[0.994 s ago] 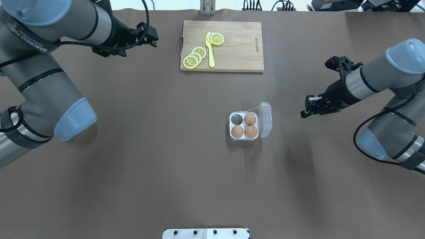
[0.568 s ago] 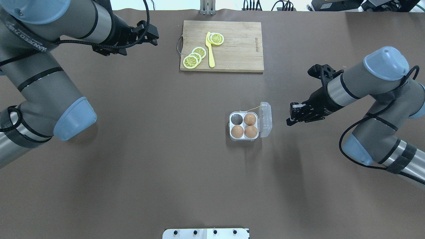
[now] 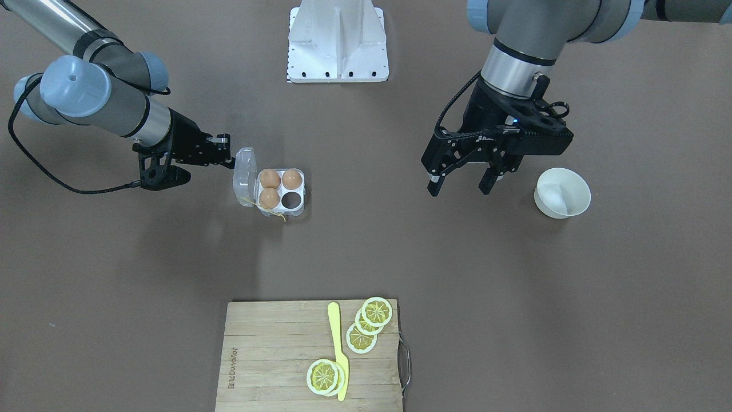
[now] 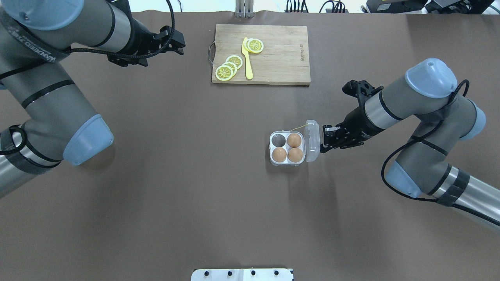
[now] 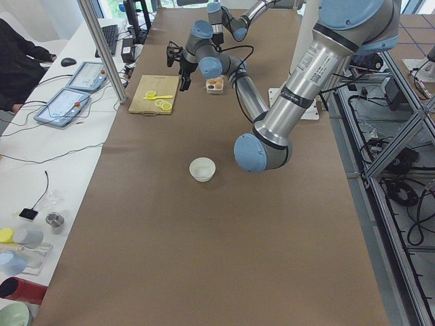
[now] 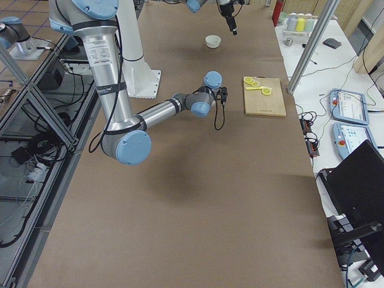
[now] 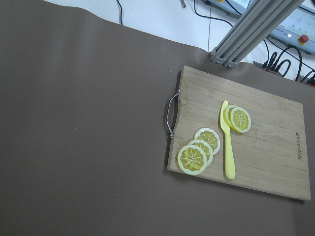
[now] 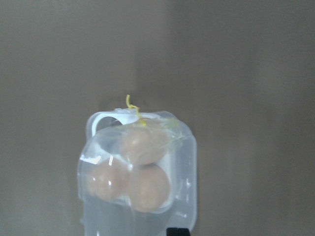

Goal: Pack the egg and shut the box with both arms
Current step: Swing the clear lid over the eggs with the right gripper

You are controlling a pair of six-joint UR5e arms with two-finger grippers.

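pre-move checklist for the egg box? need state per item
1. All cups of the box filled: not ok. Three eggs are in, one cup is empty.
2. Lid open for loading: ok. It stands up on the right gripper's side.
3. Left gripper carrying an egg: not ok. It is open and empty, near the white bowl.
4. Right gripper placed at the lid: ok, just outside it. Contact: cannot tell.
5. Fourth egg located: cannot tell. No loose egg is visible, and the bowl's inside is unclear.
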